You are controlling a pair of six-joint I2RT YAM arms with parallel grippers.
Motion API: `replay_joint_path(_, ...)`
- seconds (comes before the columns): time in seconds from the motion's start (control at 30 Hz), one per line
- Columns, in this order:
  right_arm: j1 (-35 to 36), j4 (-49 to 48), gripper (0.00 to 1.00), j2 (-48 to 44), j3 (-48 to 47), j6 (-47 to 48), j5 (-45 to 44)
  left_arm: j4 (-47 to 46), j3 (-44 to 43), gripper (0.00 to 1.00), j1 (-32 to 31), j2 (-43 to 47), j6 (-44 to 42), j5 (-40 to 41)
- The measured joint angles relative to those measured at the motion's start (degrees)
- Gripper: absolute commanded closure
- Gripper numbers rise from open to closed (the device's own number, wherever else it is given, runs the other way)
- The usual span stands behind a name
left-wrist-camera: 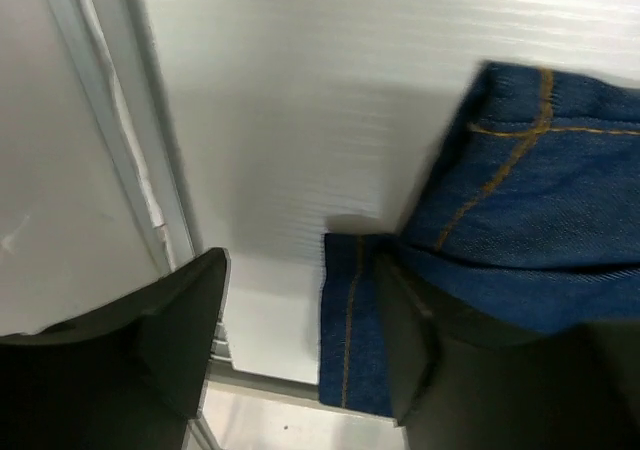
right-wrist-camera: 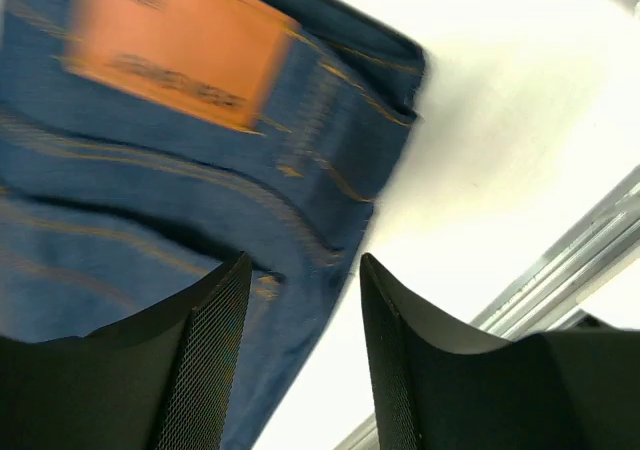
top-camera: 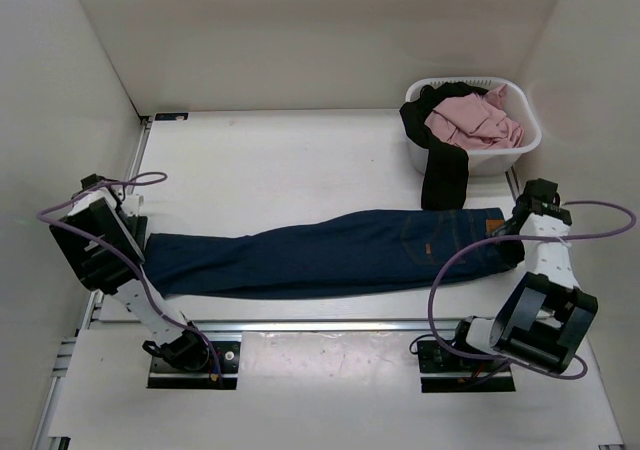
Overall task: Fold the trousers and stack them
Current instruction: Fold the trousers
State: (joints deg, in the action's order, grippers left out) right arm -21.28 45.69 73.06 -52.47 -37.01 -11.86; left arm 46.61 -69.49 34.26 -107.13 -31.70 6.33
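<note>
Shows the trousers [top-camera: 330, 255] stretched flat on the table [top-camera: 300, 160], reaching from one gripper to the other. Finds the left gripper [left-wrist-camera: 300, 270] spread apart, a leg hem lying beneath the gap between its fingers. Finds the right gripper [right-wrist-camera: 303, 265] likewise spread, waistband edge beneath the gap, tan patch [right-wrist-camera: 175, 45] just ahead of the fingertips.

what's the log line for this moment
jeans laid out full length | left hand open at leg hems | right hand open at waistband | crosswise fold not yet done
</note>
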Motion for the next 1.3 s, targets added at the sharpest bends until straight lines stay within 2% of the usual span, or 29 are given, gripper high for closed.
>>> replay_joint_path(0.07,-1.8,-0.7,0.47,0.2,2.8,0.2,1.7,0.0,0.3,0.42,0.0,0.1,-0.7,-0.7)
replay_joint_path(0.1,-3.1,-0.8,0.47,0.4,4.1,0.2,2.7,0.2,0.5,0.61,0.0,0.1,-0.9,-1.4)
replay_joint_path(0.2,-5.2,-1.3,0.47,1.6,5.6,0.6,4.6,1.0,0.9,0.86,-0.2,0.1,-1.3,-3.3)
replay_joint_path(0.33,-5.6,-3.4,0.49,4.7,5.5,1.6,5.0,1.2,0.9,0.86,-0.3,0.2,-1.6,-3.4)
replay_joint_path(0.5,-5.6,-6.0,0.58,7.6,5.4,2.3,4.6,1.3,0.9,0.86,-0.3,0.4,-1.7,-3.4)
replay_joint_path(0.77,-5.6,-7.1,0.93,11.5,4.0,3.3,4.0,2.3,0.7,0.86,-0.2,1.9,-1.5,-3.4)
replay_joint_path(0.8,-5.6,-7.0,0.95,11.9,3.6,3.4,4.0,2.4,0.7,0.86,-0.2,2.4,-1.5,-3.4)
replay_joint_path(0.97,-5.6,-5.7,0.95,13.3,0.8,3.7,3.5,4.0,-1.2,0.86,-0.3,4.4,-1.5,-3.8)
replay_joint_path(1.1,-5.6,-3.2,0.83,13.3,-2.3,4.7,3.3,6.3,-4.5,0.86,-0.5,4.5,-1.5,-5.2)
replay_joint_path(1.17,-5.6,-2.3,0.81,13.3,-3.6,5.3,3.0,7.5,-6.8,0.86,-0.7,4.5,-1.4,-6.4)
replay_joint_path(1.27,-5.6,-2.1,0.99,13.3,-4.3,6.2,2.5,8.0,-9.5,0.86,-1.8,4.5,-1.3,-7.6)
replay_joint_path(1.3,-5.6,-2.0,1.00,13.3,-4.3,6.4,2.4,8.0,-10.0,0.86,-2.2,4.5,-1.3,-7.8)
